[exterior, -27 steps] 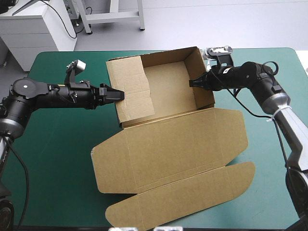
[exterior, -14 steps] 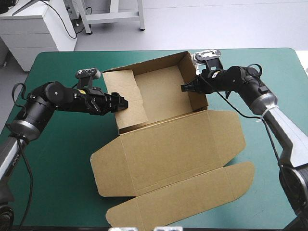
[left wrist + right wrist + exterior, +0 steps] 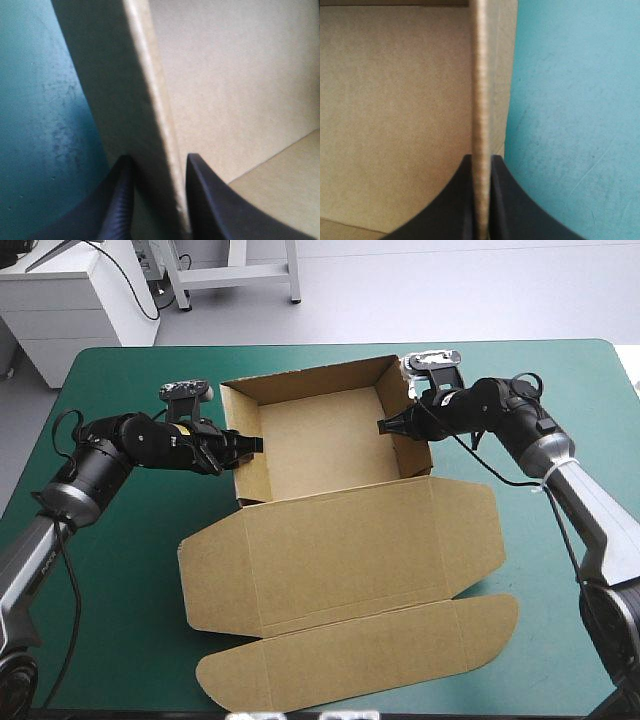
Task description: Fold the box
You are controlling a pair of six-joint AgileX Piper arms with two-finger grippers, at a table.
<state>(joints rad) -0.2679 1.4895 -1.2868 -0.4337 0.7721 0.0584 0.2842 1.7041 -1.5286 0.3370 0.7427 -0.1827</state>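
Note:
The brown box (image 3: 320,445) stands as an open tray at the table's middle, its walls raised. Its lid (image 3: 340,550) lies flat toward the near edge, with a long rounded flap (image 3: 360,655) beyond it. My left gripper (image 3: 252,444) is at the top of the left wall, one black finger on each side. In the left wrist view the left gripper (image 3: 157,160) is closing on that wall (image 3: 145,100). My right gripper (image 3: 384,426) pinches the right wall. In the right wrist view the right gripper (image 3: 481,157) is shut on the wall's thin edge (image 3: 481,75).
Bare teal-green cover (image 3: 120,570) lies left of the box and also to its right (image 3: 570,580). The lid's outer flap reaches almost to the table's near edge. Both arms reach in low over the cover from either side.
The left flap, which lay slanted across the tray's floor, now stands as an upright wall. My left gripper moved down. The box and lid have shifted slightly left.

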